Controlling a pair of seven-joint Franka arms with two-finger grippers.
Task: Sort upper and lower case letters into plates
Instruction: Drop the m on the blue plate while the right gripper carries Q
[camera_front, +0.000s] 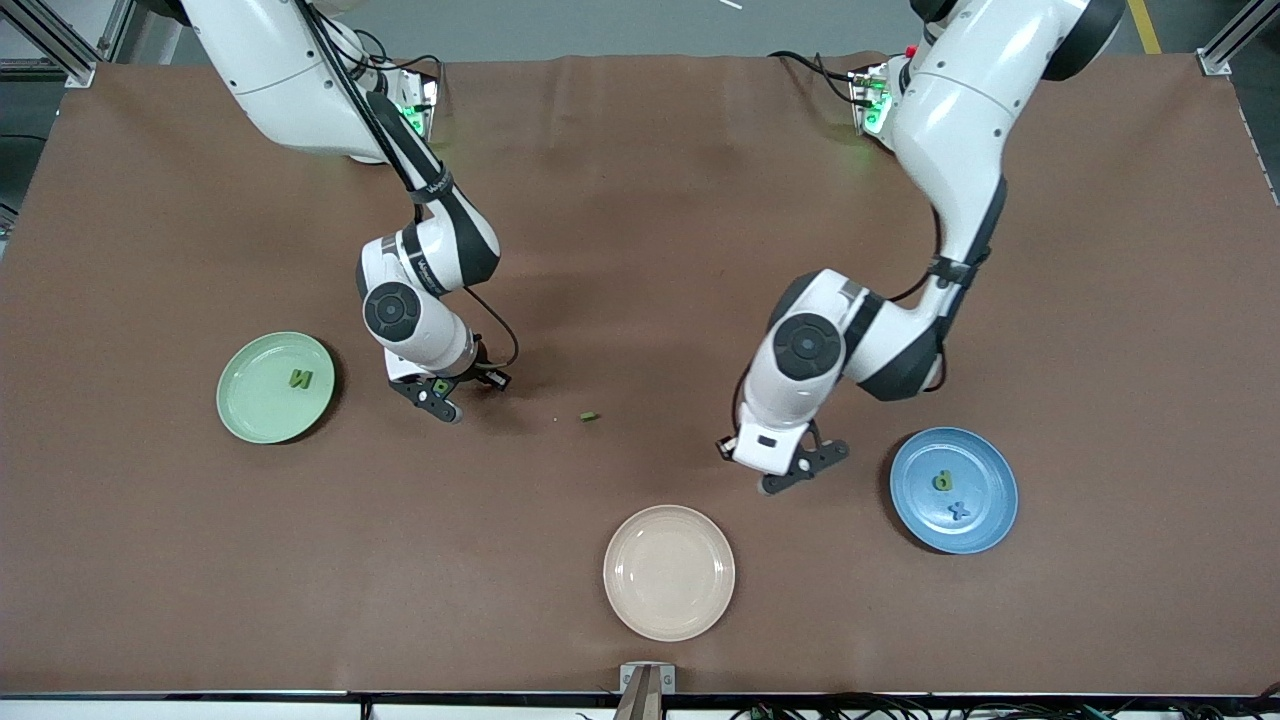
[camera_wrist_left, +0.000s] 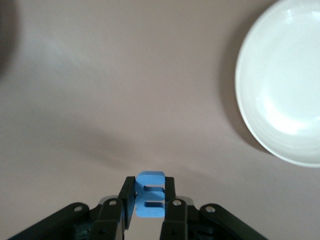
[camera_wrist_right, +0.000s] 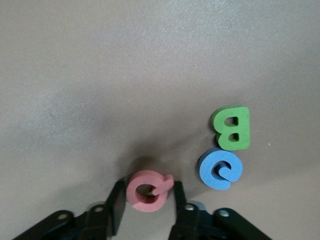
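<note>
While the left claw (camera_wrist_left: 150, 197) hangs low over bare brown counter (camera_front: 640, 200) at lower centre-right of the front frame, it's pinching a small flat blue foam lowercase m (camera_wrist_left: 150, 195) between its fingers. Pale cream round plate (camera_front: 669, 572), sitting lowest in the front frame, shows up in the left wrist view too.

Right claw (camera_wrist_right: 146, 200) is down at the counter, centre-left of the front frame, fingers either side of a flat pink foam letter Q (camera_wrist_right: 148, 190) and close against it; can't tell if they're gripping. Just beside the Q: a blue foam lowercase e (camera_wrist_right: 220, 168) and a green foam capital B (camera_wrist_right: 231, 128), these two touching.

Mint green round plate (camera_front: 276, 387) at mid-left holds a green N (camera_front: 300, 378). Medium blue round plate (camera_front: 953, 490) at lower right holds a green p (camera_front: 942, 481) and a blue x (camera_front: 960, 511). One small green piece (camera_front: 589, 416) lies alone on the counter between the arms; can't read it.
</note>
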